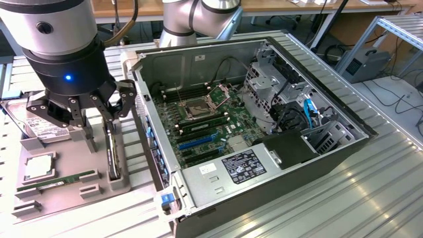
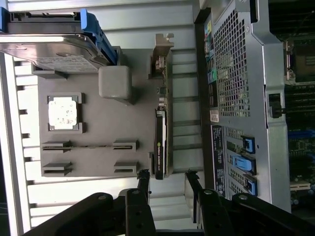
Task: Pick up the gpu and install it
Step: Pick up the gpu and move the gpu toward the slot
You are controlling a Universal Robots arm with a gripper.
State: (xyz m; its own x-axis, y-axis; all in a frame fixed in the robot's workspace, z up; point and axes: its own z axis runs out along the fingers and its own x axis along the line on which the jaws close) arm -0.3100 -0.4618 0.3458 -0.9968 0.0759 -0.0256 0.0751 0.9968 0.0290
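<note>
Over the grey parts tray the pincer hangs part open above the upright gpu, gripping nothing

No text legible anywhere.
PSU label: black, white print and symbols, too small to read.
white sticker on bare metal just beside it: print unreadable.
drive label: white, fine print, unreadable.
gpu: small green mark and pale lettering on edge, cannot make out.
rear sticker on case back: pale, marks illegible.
CPU lid: faint etching, unreadable.
</note>
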